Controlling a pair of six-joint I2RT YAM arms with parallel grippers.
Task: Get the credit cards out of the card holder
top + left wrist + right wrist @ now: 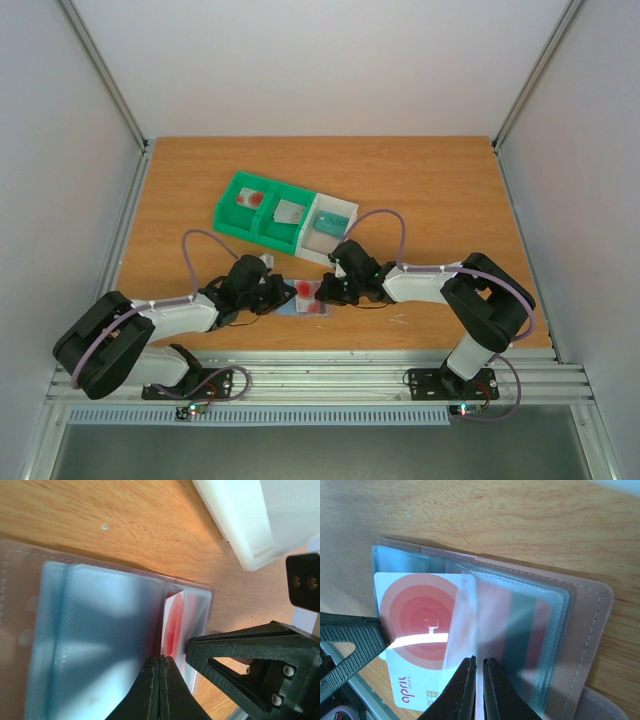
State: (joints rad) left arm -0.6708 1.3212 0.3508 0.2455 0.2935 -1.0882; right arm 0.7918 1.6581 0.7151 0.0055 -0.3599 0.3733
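On worktop (450,200), centre of near edge: card holder (580,625) lies open, bluish clear sleeves. White credit card (415,630), red rings, half out; lettering legible only from right wrist. The right gripper (479,680) pinches a sleeve; the left gripper (160,680) is closed, tips at card edge.

Wooden table (450,190), orange-brown grain, is filling the middle of the top view. Two items are lying directly on it.

Tray (226,200), green and white, three compartments, is sitting at an angle just above frame centre, white end toward the right.

Card holder (308,303) is lying flat and opened below the tray, near the table's bottom edge, apart from the tray.

In the left wrist view the tray's white corner is showing upper right and the holder lower left, with bare wood between. A small pale speck (104,527) is sitting on the wood above the holder.
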